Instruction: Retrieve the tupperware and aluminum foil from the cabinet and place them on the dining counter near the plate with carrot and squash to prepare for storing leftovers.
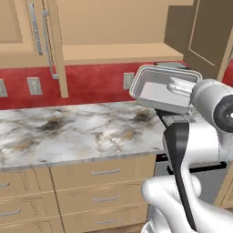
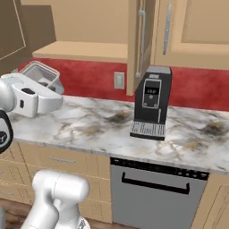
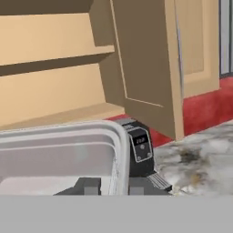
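Retrieval step under way: the gripper [image 3: 110,185] clamps the rim of the tupperware [image 1: 161,88], held aloft before the open cabinet [image 1: 113,50] (foil not sighted), so next comes carriage to the dining counter.

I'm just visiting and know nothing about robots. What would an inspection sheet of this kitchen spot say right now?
Surface: marble wall counter, bare on its left stretch.
Job's things: tupperware held tilted in the air above the counter, below the open cabinet; foil box nothing seen.
Clutter: black coffee machine standing on the counter.
Grippers: gripper closed on the tupperware's rim.
Cables: nothing seen.
Surroundings: red backsplash with outlets, drawers, dishwasher.
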Motion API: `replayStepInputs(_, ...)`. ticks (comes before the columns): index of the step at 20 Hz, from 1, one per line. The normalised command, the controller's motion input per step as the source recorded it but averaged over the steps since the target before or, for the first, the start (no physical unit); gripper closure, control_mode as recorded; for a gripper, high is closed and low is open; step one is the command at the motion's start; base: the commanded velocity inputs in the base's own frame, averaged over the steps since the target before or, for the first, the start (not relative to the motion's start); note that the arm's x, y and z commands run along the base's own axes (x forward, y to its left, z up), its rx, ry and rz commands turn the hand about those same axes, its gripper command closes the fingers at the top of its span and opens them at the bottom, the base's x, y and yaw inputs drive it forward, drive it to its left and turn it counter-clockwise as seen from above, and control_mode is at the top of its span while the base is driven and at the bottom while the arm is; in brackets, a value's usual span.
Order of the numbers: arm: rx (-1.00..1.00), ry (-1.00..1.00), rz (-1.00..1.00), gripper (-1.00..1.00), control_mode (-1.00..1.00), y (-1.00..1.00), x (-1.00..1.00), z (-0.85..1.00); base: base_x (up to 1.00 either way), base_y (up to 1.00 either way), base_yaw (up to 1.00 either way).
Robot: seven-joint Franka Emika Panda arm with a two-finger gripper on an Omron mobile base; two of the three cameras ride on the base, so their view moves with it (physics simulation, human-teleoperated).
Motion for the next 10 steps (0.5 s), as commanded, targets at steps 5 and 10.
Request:
replayStepInputs(5, 0.0, 0.0, 0.0, 1.0, 1.0, 0.0, 0.0, 0.0, -0.69, 0.41, 0.56)
replayStepInputs(10, 0.0, 0.0, 0.0, 1.0, 1.0, 0.0, 0.0, 0.0, -0.36, 0.5, 0.73)
